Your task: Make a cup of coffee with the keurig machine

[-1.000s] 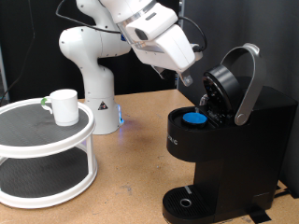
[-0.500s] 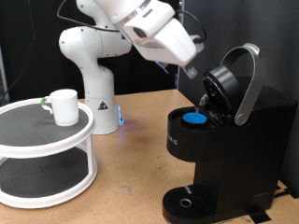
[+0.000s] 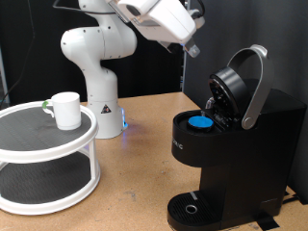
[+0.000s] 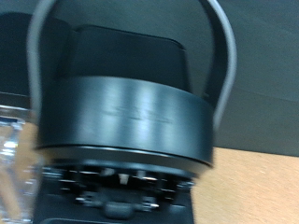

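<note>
The black keurig machine [image 3: 236,154] stands at the exterior view's right with its lid [image 3: 233,91] raised on the grey handle. A blue-topped pod [image 3: 200,121] sits in its open holder. The white cup [image 3: 65,110] rests on the top tier of a round white stand [image 3: 48,135] at the exterior view's left. My gripper [image 3: 192,46] hangs high above the machine, near the exterior view's top, well clear of the pod; nothing shows between its fingers. The wrist view is filled by the blurred curved outer side of the machine's lid [image 4: 126,117] and its handle arc [image 4: 224,65]; no fingers show there.
The arm's white base [image 3: 96,67] stands on the wooden table [image 3: 135,183]. The two-tier stand has a dark lower shelf [image 3: 38,178]. A round drip tray [image 3: 192,207] sits at the machine's foot. A black curtain forms the backdrop.
My gripper has risen up and away from the open pod holder toward the exterior view's top. The pod, lid and cup have not moved.
</note>
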`<state>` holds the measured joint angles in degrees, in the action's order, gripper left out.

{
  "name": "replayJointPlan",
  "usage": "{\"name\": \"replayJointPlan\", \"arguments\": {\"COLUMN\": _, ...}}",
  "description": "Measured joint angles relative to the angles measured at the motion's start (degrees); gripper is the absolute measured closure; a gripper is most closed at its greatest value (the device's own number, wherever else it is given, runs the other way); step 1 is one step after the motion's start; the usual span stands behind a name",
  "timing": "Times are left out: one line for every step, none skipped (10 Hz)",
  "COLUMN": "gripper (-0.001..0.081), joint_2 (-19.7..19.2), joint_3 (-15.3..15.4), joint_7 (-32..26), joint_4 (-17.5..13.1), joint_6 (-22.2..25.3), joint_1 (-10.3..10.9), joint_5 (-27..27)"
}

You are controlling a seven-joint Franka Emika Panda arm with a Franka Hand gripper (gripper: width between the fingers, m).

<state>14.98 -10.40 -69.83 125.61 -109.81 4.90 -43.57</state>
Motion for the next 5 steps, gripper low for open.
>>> {"name": "replayJointPlan", "arguments": {"gripper": 0.0000, "joint_2": -0.2, "joint_3": -0.6, "joint_7": 0.0, "joint_4": -1.4, "joint_6": 3.4, "joint_1": -0.4, "joint_5": 1.0}}
{"name": "replayJointPlan", "arguments": {"gripper": 0.0000, "joint_2": -0.4, "joint_3": -1.2, "joint_7": 0.0, "joint_4": -2.8, "joint_6": 6.0, "joint_1": -0.7, "joint_5": 1.7}}
{"name": "replayJointPlan", "arguments": {"gripper": 0.0000, "joint_2": -0.7, "joint_3": -1.6, "joint_7": 0.0, "joint_4": -4.1, "joint_6": 7.8, "joint_1": -0.9, "joint_5": 2.3}}
{"name": "replayJointPlan", "arguments": {"gripper": 0.0000, "joint_2": -1.1, "joint_3": -1.7, "joint_7": 0.0, "joint_4": -5.3, "joint_6": 8.7, "joint_1": -1.2, "joint_5": 2.7}}
{"name": "replayJointPlan", "arguments": {"gripper": 0.0000, "joint_2": -1.7, "joint_3": -1.7, "joint_7": 0.0, "joint_4": -6.0, "joint_6": 8.8, "joint_1": -1.2, "joint_5": 3.4}}
